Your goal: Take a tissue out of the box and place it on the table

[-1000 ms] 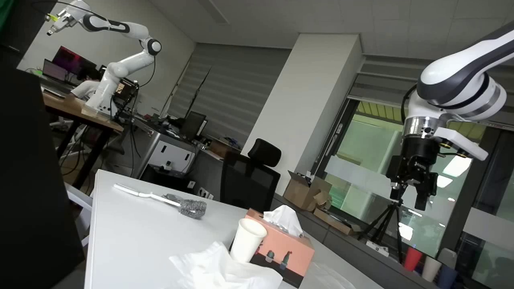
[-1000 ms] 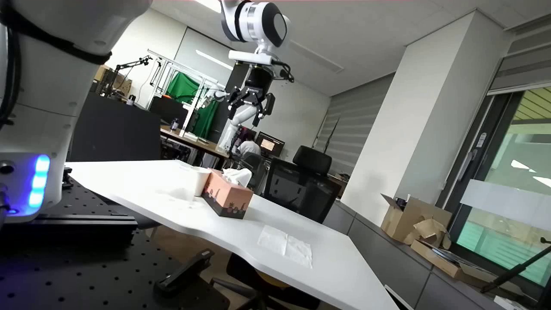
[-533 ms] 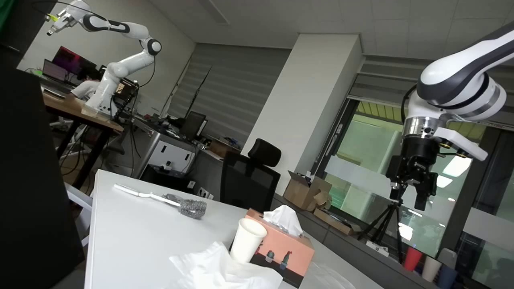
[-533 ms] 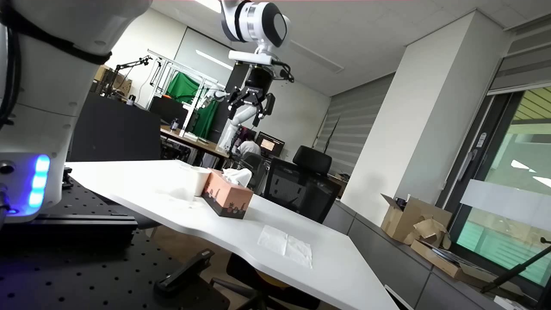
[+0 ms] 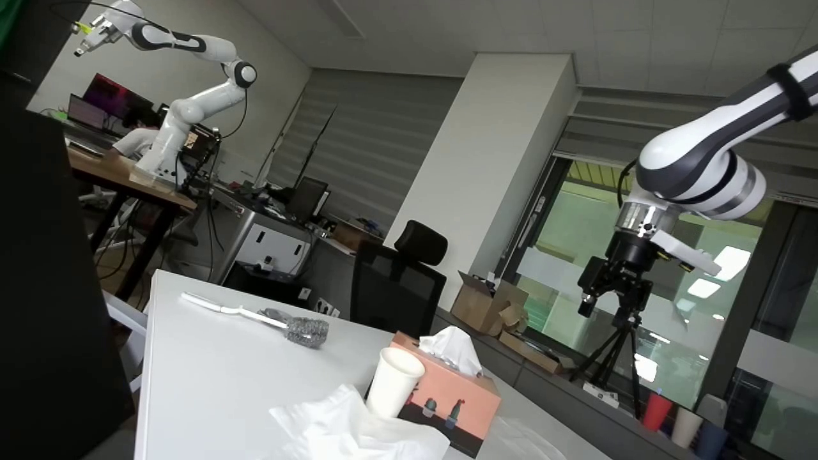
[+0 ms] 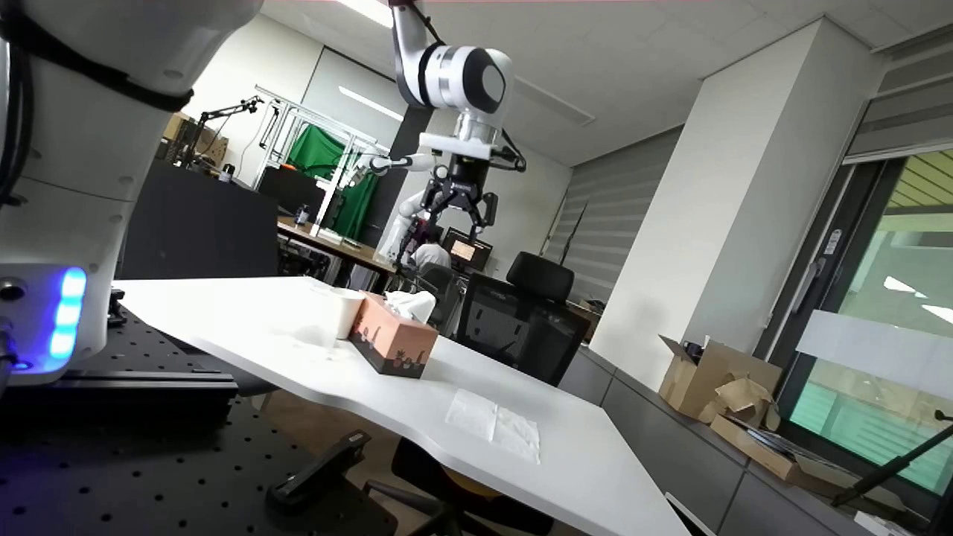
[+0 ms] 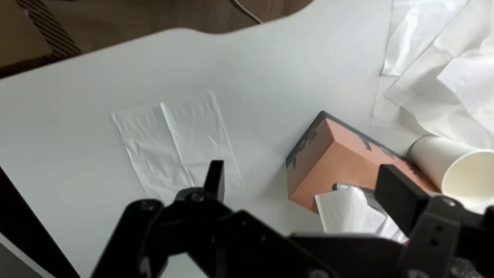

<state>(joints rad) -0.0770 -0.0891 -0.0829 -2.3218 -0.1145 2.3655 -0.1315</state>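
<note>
claw spread, tissue below it and to the left

in both exterior views the tissue [image 5: 451, 350] lies below and to the left of the claw [image 5: 604, 313], well apart from it, so the coming move, as i judge it, turns on going left and down until the tissue sits between the fingers [image 7: 399, 195]. it stands out of the top of its box [image 5: 465, 393], which rests on the bench [image 5: 243, 364]. the wrist view puts it off-center, toward the right-hand finger and the near side.

the claw's 2 fingers stand apart with nothing held. its arm [image 5: 709, 147] is the nearer; a 2nd arm [image 5: 190, 112] stands far off on the left.

the box's long axis, in the wrist view, runs from far left to near right, aslant to the line between the fingertips, so a turn of the wrist may help the grasp. the tissue points up, its free edge drooping left in that view, and the claw hides part of it.
</note>
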